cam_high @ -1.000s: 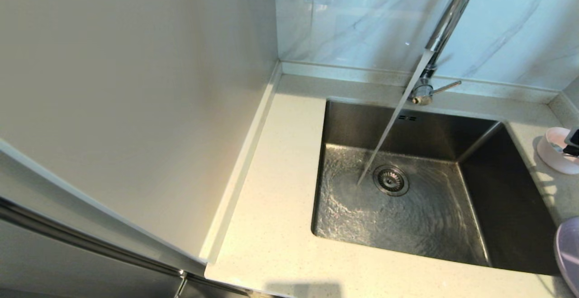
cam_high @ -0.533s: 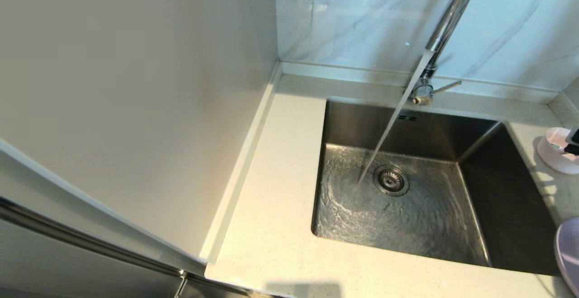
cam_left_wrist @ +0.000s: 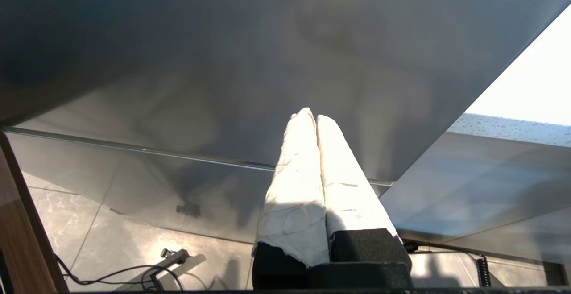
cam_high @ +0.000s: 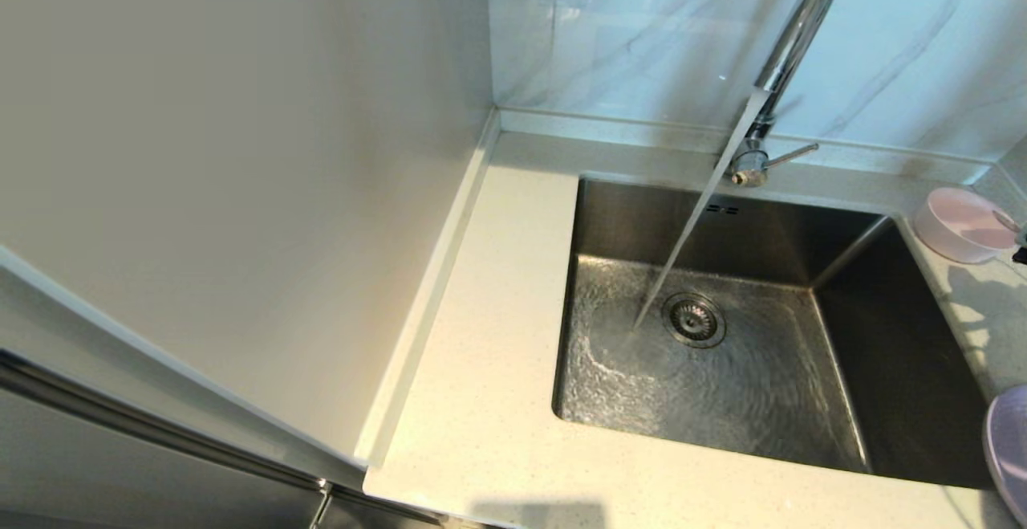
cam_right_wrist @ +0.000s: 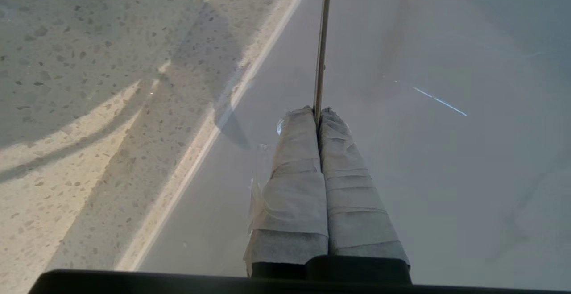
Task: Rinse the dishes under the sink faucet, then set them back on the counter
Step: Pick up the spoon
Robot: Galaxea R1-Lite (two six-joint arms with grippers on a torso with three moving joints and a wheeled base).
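Right end effector (cam_right_wrist: 317, 114) pinched on apparently a spoon's thin metal handle, lifted beside sink (cam_high: 726, 224)

Landmark: sink (cam_high: 850, 400).
- Basin open; only a slanting water stream (cam_high: 690, 224) crosses its back half.
- Faucet (cam_high: 790, 39) arches over the sink's back rim, lever (cam_high: 790, 154) jutting rightward.
- Counter (cam_high: 489, 368) left of sink bare; a tall pale panel (cam_high: 241, 192) walls it off.
- Right of sink: pink bowl (cam_high: 955, 224) and lilac plate (cam_high: 1009, 449) crowd the narrow strip.
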